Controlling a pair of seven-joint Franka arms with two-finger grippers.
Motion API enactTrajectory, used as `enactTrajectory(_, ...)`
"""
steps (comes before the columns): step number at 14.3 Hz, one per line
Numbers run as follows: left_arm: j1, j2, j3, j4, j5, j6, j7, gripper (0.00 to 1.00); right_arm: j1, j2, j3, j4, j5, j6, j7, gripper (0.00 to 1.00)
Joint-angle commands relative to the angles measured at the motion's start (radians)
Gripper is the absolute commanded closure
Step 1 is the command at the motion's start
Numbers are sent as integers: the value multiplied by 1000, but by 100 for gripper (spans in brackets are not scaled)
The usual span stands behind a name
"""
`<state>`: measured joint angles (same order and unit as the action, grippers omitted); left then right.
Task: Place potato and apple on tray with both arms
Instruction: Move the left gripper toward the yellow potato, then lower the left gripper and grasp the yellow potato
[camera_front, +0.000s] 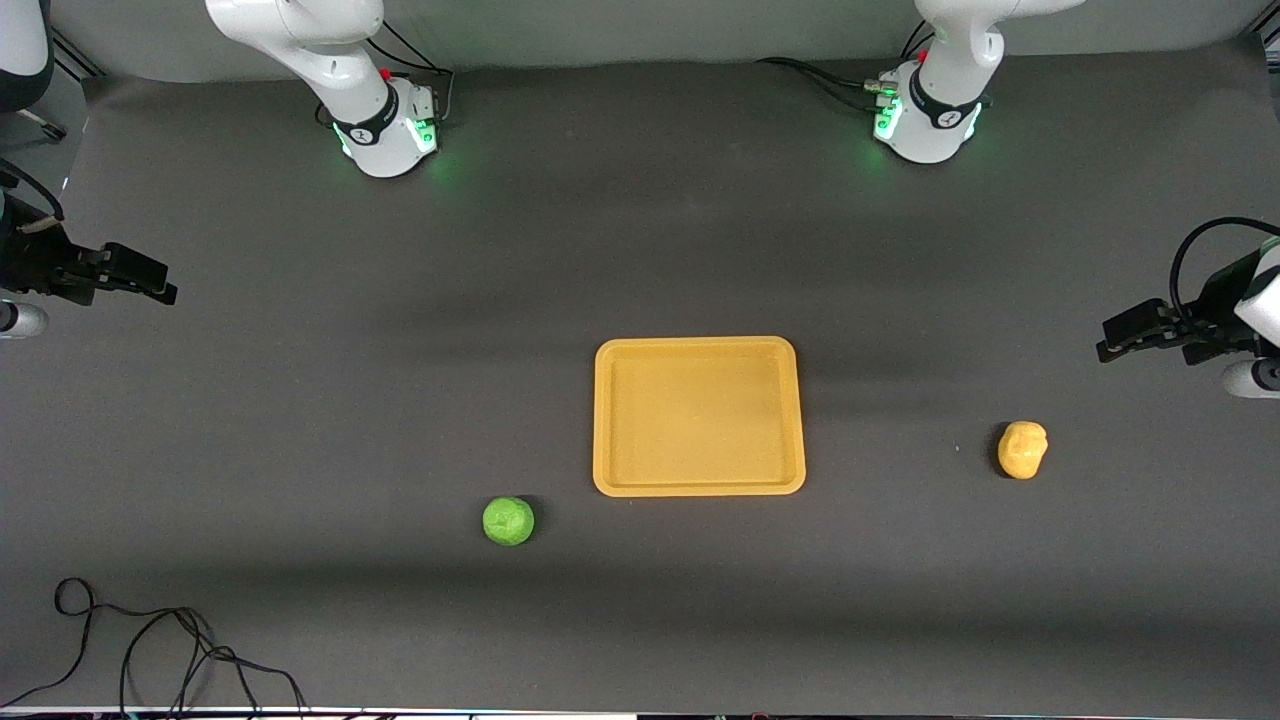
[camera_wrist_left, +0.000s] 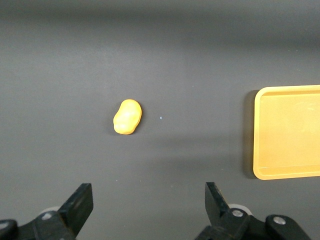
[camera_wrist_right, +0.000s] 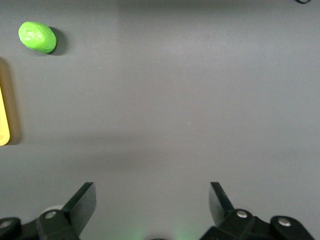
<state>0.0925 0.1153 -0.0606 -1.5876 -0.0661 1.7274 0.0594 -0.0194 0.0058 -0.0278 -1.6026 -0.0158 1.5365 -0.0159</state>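
Note:
The yellow-orange tray (camera_front: 699, 485) lies empty at the middle of the table; its rim also shows in the left wrist view (camera_wrist_left: 260, 135) and the right wrist view (camera_wrist_right: 3, 130). The green apple (camera_front: 508, 521) sits on the table nearer the front camera than the tray, toward the right arm's end, and shows in the right wrist view (camera_wrist_right: 36, 36). The potato (camera_front: 1022, 449) lies beside the tray toward the left arm's end, also in the left wrist view (camera_wrist_left: 127, 116). My left gripper (camera_front: 1125, 340) (camera_wrist_left: 149, 202) is open and empty, up over the table near the potato. My right gripper (camera_front: 150, 283) (camera_wrist_right: 152, 202) is open and empty, over its end of the table.
A loose black cable (camera_front: 150, 650) lies at the table's edge nearest the front camera, at the right arm's end. Both arm bases (camera_front: 385, 130) (camera_front: 925, 120) stand along the table's edge farthest from the front camera.

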Motion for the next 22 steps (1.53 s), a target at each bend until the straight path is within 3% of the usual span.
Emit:
enactTrajectory(1, -5, 7, -2, 25, 30, -19, 11, 0, -7, 10, 5, 26, -4, -7, -10, 0)
enactTrajectory(7, -7, 6, -5, 21, 72, -25, 0, 0, -5, 17, 5, 39, -7, -6, -15, 0)
enactTrajectory(13, 0, 29, -7, -28, 101, 55, 3, 0, -4, 16, 5, 36, -7, -6, -25, 0)
enactTrajectory(19, 4, 187, -7, -40, 107, 129, 26, 0, -1, 17, 5, 30, -3, -6, -24, 0)
enactTrajectory(22, 10, 219, -4, -164, 108, 321, 46, 3, -2, 17, 5, 35, -3, -6, -22, 0)
